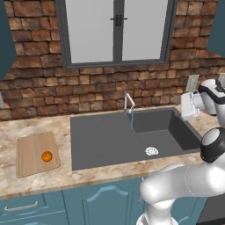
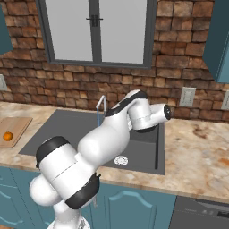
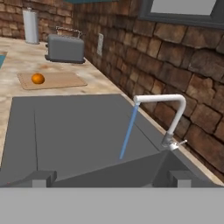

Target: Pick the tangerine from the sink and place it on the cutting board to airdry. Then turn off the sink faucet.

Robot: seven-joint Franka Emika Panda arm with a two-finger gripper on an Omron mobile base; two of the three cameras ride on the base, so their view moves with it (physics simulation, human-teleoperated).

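Observation:
The tangerine (image 1: 47, 156) (image 2: 7, 136) (image 3: 38, 78) rests on the wooden cutting board (image 1: 30, 154) (image 2: 18, 123) (image 3: 61, 80), left of the dark-grey sink (image 1: 101, 140) (image 2: 58, 129) (image 3: 74, 131). At the sink's back rim, the faucet (image 1: 128, 102) (image 2: 101, 103) (image 3: 168, 113) pours a thin blue stream (image 1: 132, 119) (image 3: 127, 133) into the basin. My gripper (image 1: 183, 107) (image 3: 111, 179) hovers open and empty above the sink's right end, level with the spout and well apart from it. The faucet's small lever (image 3: 178, 144) sticks out at its base.
The white drain (image 1: 151, 151) (image 2: 121, 160) lies in the basin's front left. A toaster (image 3: 65, 48) and a paper towel roll (image 3: 30, 26) stand beyond the board. The brick wall carries an outlet (image 1: 192, 82) (image 2: 187, 96) well to the right of the faucet.

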